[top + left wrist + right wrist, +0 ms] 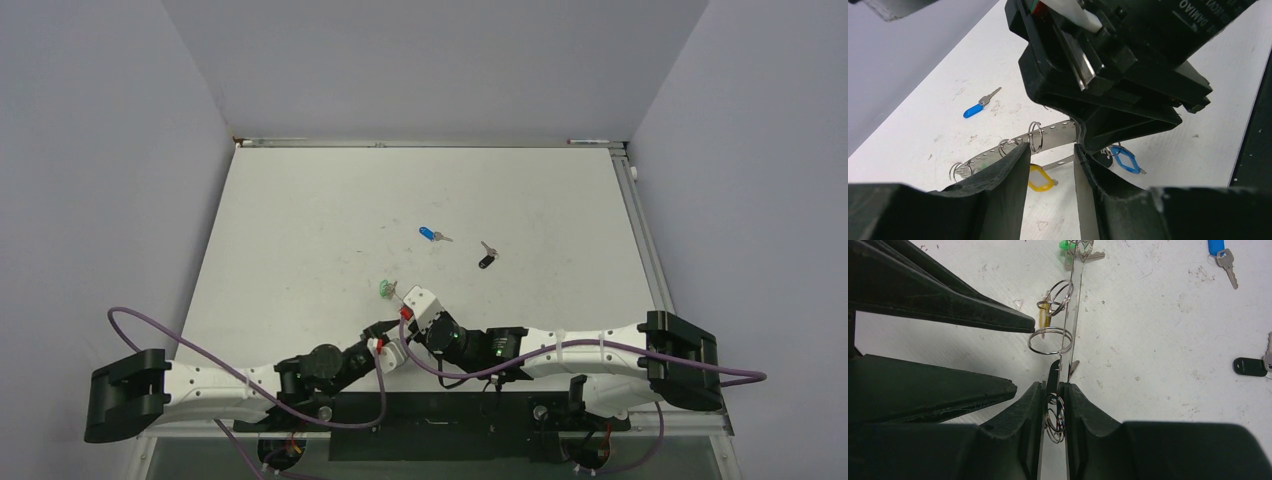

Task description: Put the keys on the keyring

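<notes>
The keyring (pixel 1071 315) is a thin grey perforated metal band carrying small split rings (pixel 1050 340). My right gripper (pixel 1053 385) is shut on the band, with one split ring between its pads. In the left wrist view the band (pixel 1055 131) runs across just beyond my left gripper (pixel 1050 150), which is open with nothing between its fingers. A yellow tag (pixel 1040 179) and a blue tag (pixel 1125 159) hang below the band. A green key (pixel 385 289) lies at the band's far end. A blue key (pixel 430 234) and a black key (pixel 487 257) lie loose on the table.
Both grippers meet near the table's front middle, the left gripper (pixel 378 335) just to the left of the right gripper (pixel 403 314). The white table (pixel 300 220) has grey walls on three sides. Purple cables loop beside both arms.
</notes>
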Available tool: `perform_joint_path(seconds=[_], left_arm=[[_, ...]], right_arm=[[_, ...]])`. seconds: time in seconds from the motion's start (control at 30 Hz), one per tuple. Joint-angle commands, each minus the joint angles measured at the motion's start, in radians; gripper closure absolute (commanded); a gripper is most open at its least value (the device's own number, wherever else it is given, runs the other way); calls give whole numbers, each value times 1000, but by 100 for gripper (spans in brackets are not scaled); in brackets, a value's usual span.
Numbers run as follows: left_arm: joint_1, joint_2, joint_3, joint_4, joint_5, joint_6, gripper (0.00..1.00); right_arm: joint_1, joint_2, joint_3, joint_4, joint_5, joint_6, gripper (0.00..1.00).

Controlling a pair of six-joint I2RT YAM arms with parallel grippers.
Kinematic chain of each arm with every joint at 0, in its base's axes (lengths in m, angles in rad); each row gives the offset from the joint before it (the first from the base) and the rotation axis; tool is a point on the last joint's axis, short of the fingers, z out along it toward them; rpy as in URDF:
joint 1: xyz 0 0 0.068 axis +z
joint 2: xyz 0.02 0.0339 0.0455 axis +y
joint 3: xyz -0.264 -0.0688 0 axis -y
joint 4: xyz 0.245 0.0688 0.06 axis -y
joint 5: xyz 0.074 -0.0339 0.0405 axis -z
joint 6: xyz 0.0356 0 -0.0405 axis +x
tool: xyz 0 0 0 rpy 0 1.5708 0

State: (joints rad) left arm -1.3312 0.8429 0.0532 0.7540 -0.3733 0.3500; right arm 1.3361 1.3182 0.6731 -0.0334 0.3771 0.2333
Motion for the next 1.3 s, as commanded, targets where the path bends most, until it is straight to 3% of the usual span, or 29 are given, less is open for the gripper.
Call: perform_joint_path(seconds=[0.0,1.0,1.1,1.23,1.27], left_arm=[[-6,20,49,17,-29,34,67],[-6,128,59,156,-58,89,78],[-6,136,62,159,-58,91,83],[-6,155,73,145,-69,97,100],[-6,159,74,146,-76,98,100]], right_arm=[[-1,-17,39,-5,-9,18,95],[4,-11,45,0,-64,12,95],[5,-9,45,-2,-69,11,95],[6,-9,45,-2,-73,10,95],[6,-10,45,-2,-74,10,95]])
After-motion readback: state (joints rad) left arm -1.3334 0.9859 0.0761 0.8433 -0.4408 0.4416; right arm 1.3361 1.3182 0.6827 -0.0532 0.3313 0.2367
